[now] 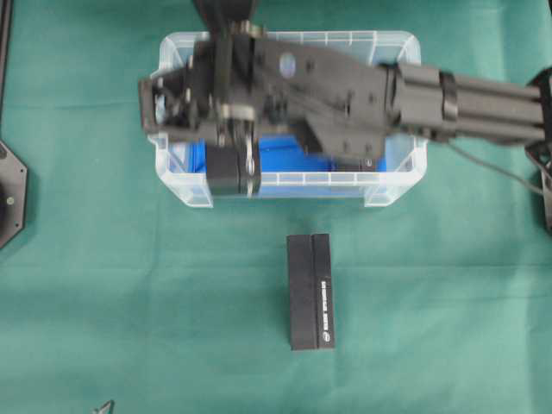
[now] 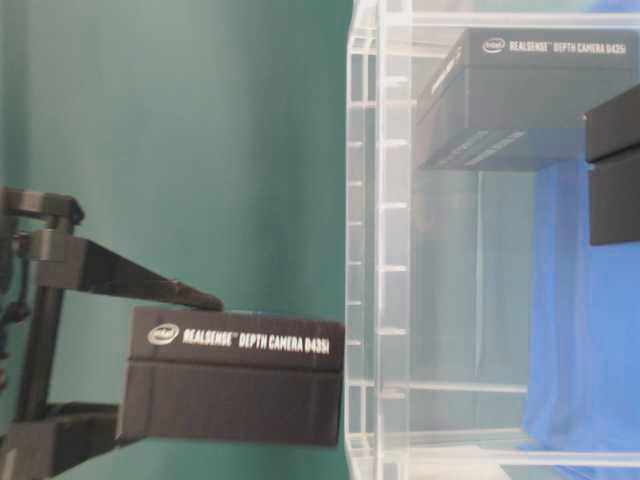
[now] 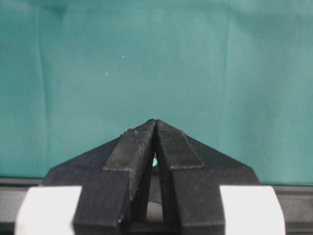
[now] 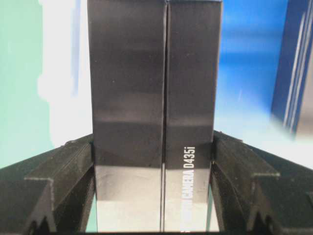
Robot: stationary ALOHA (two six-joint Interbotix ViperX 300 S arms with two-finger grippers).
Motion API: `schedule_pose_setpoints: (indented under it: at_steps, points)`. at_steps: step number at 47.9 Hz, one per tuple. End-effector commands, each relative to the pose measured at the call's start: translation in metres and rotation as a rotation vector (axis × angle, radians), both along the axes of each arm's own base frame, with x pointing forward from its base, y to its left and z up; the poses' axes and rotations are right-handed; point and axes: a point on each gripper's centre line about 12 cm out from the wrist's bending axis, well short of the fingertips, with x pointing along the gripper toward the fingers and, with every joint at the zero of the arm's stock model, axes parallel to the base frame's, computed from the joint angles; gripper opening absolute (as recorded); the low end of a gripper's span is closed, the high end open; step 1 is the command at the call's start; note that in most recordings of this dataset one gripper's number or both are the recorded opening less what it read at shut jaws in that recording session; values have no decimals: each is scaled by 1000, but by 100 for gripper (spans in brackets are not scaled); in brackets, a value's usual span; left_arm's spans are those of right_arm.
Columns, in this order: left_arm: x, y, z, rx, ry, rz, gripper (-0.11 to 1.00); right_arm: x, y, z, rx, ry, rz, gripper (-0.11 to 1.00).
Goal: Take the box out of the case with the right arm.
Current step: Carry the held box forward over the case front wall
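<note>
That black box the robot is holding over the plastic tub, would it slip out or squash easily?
Probably neither. The black box has flat, straight sides, and the right tool presses on two opposite faces, which suits a firm hold. Its edges look crisp and undented, so it seems stiff. Its smooth surface might slide a little. Its weight cannot be judged.

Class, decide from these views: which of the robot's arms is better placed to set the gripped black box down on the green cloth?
Right. The right gripper clamps a black cardboard box above the clear plastic case. The left gripper is shut and empty, over bare cloth.
</note>
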Motion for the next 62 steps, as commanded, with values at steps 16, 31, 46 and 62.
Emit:
schedule_pose_setpoints:
  at_steps: [16, 31, 46, 62]
  points:
    - [2, 1, 8, 1, -26, 2, 0, -25, 93, 44, 28, -145, -6, 68]
    - [2, 1, 8, 0, -26, 5, 0, -33, 129, 43, 49, -151, 2, 68]
    - [2, 0, 9, -2, -28, 6, 0, -33, 129, 43, 48, -150, 5, 68]
    - [2, 0, 8, -2, -25, 6, 0, -33, 129, 42, 49, -148, 7, 68]
